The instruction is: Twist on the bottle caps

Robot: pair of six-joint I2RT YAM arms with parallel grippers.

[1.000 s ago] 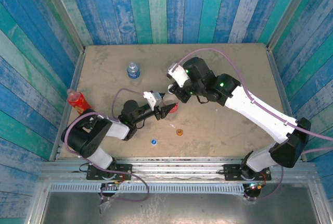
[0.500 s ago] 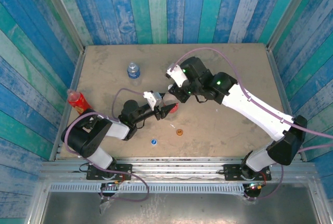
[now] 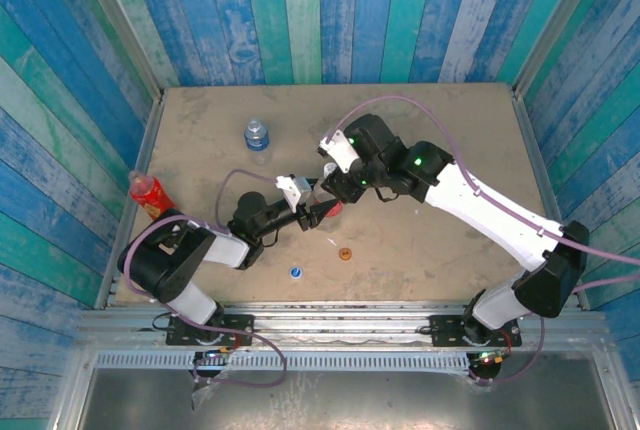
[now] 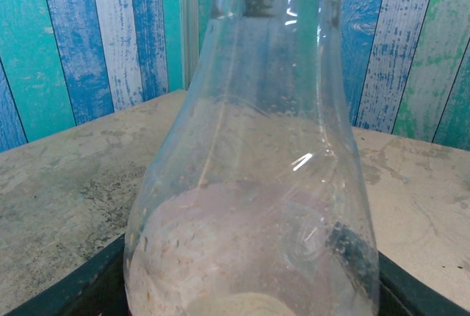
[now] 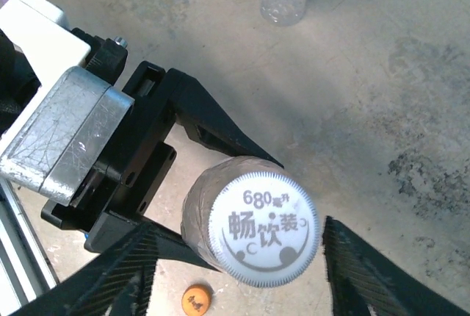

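Note:
My left gripper point(image 3: 316, 213) is shut on the upper body of a clear bottle point(image 4: 250, 147), which stands upright near the table's middle; its red label point(image 3: 335, 208) shows from above. A white cap point(image 5: 264, 237) with printed characters sits on this bottle's neck. My right gripper point(image 5: 239, 231) reaches over it at a slant from the right, open, with a gap between the cap and each of its ribbed fingers point(image 5: 371, 272). The orange cap point(image 3: 345, 253) and blue cap point(image 3: 296, 272) lie loose on the table in front. The blue-label bottle point(image 3: 257, 135) stands at the back left, the red bottle point(image 3: 148, 192) at the left wall.
A thin white scrap point(image 3: 331, 242) lies just behind the orange cap point(image 5: 196, 299). Blue and green plank walls point(image 3: 90, 150) close in the table on three sides. The right arm point(image 3: 480, 210) reaches diagonally across the table's right half.
My right gripper has opened and let go of the white cap, which stays on the bottle. The right arm has shifted slightly left. The left arm has held still.

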